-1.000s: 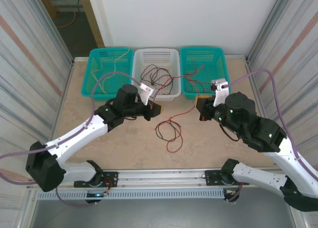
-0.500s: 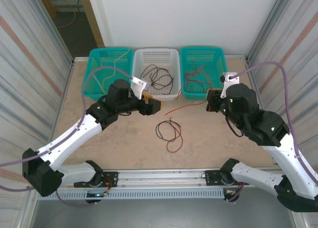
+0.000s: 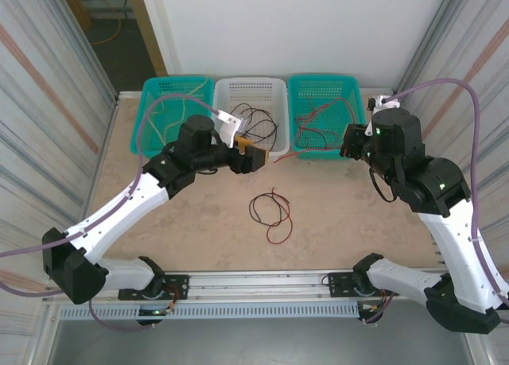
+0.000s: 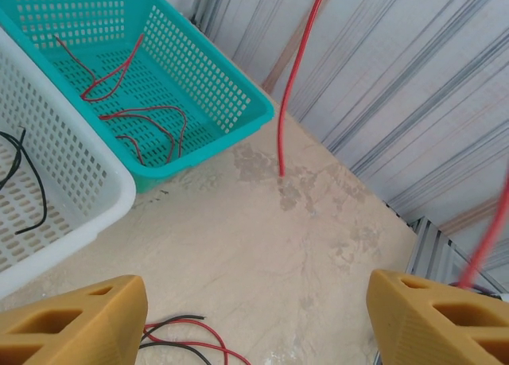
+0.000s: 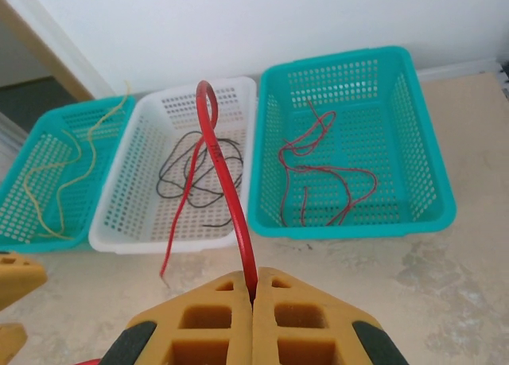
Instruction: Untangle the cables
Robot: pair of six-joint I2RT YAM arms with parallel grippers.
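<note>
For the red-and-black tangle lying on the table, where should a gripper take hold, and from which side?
Probably the red tail at its near end, clear of the black loop. Come straight down from above: the tangle lies flat on the table.

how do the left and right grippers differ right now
The left gripper is open wide with nothing in it, while the right gripper is shut on a red cable. Seen from above, the left gripper sits by the front edge of the white basket, and the right gripper is by the near right corner of the right teal basket. Both have yellow-orange fingers.
</note>
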